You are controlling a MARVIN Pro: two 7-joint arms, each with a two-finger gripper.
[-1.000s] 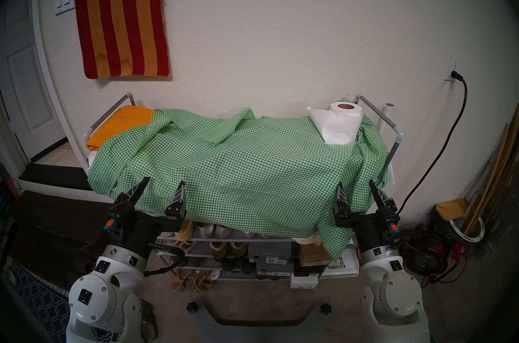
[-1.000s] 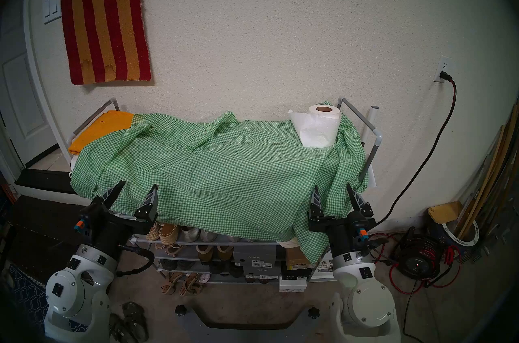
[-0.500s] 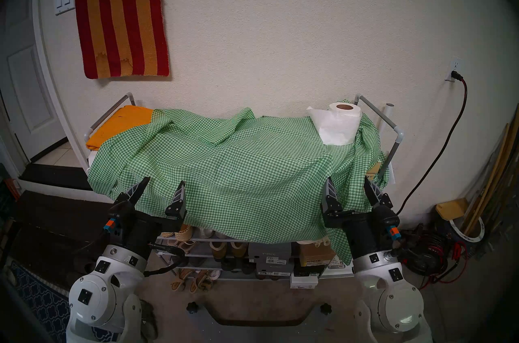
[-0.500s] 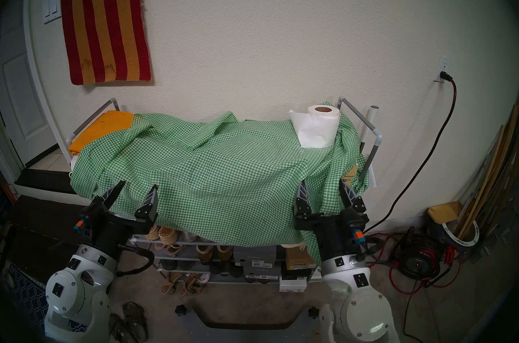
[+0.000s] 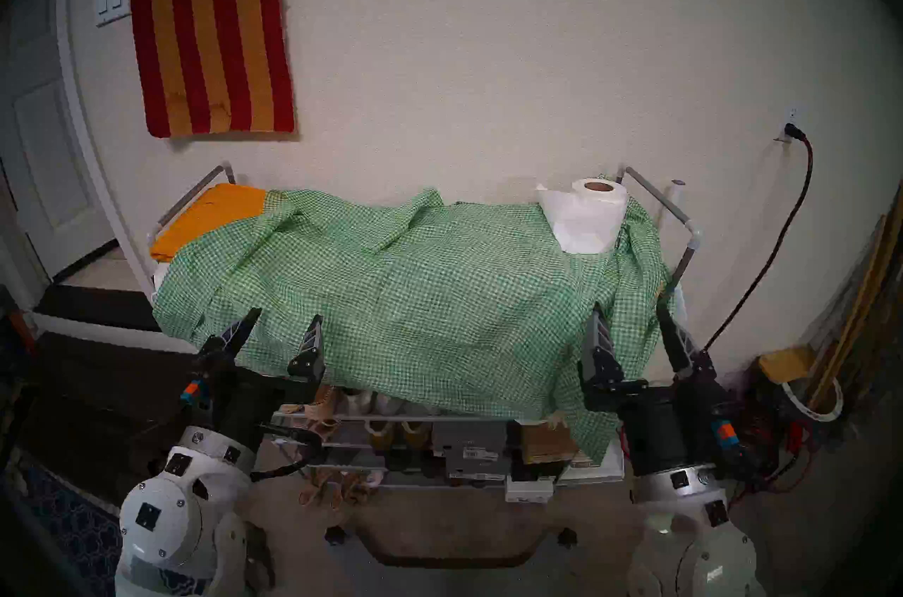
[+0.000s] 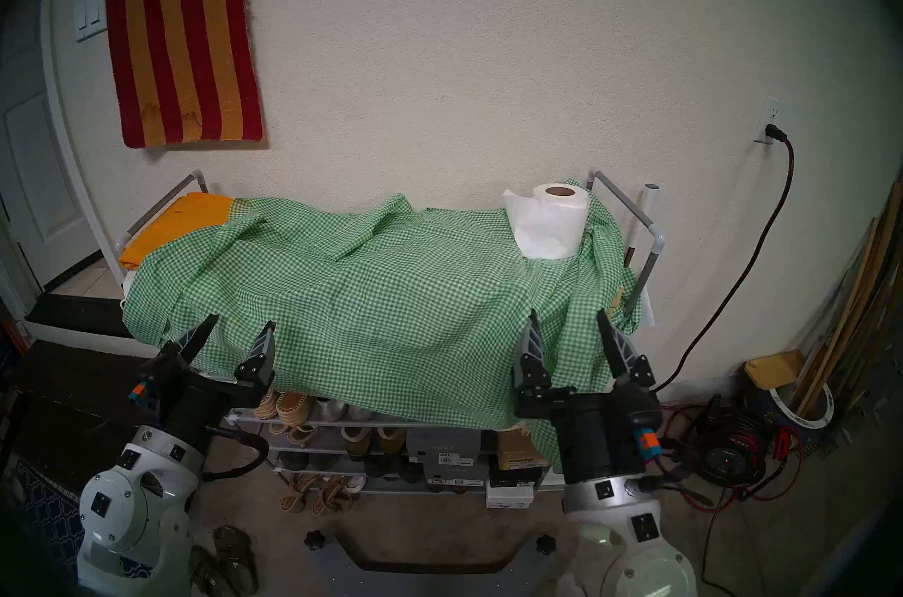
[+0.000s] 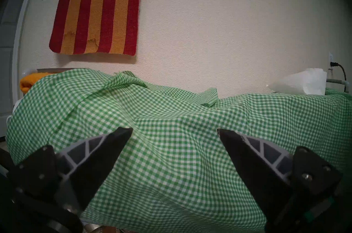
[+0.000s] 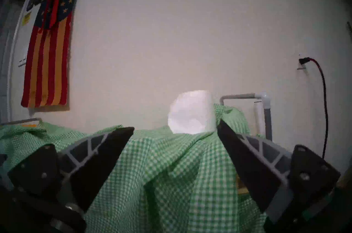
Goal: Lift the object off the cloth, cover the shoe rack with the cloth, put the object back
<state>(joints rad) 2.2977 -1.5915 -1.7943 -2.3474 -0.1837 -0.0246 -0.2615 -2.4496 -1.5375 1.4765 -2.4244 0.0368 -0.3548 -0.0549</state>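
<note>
Jaws of the left gripper (image 5: 282,321) stand spread wide and empty in the head views, tips in front of the draped green-and-white gingham cloth (image 5: 415,288); the right gripper (image 5: 627,313) gapes likewise. The white tissue roll with brown cardboard core (image 5: 589,215) stands on the cloth at the right rear of the grey tubular shoe rack (image 5: 684,234) (loose sheet trailing to the left). Left wrist view: thin wrinkled cloth (image 7: 171,141) between black pointed fingers (image 7: 106,152). Right wrist view: blurred roll (image 8: 191,112) beyond folded cloth (image 8: 162,169).
</note>
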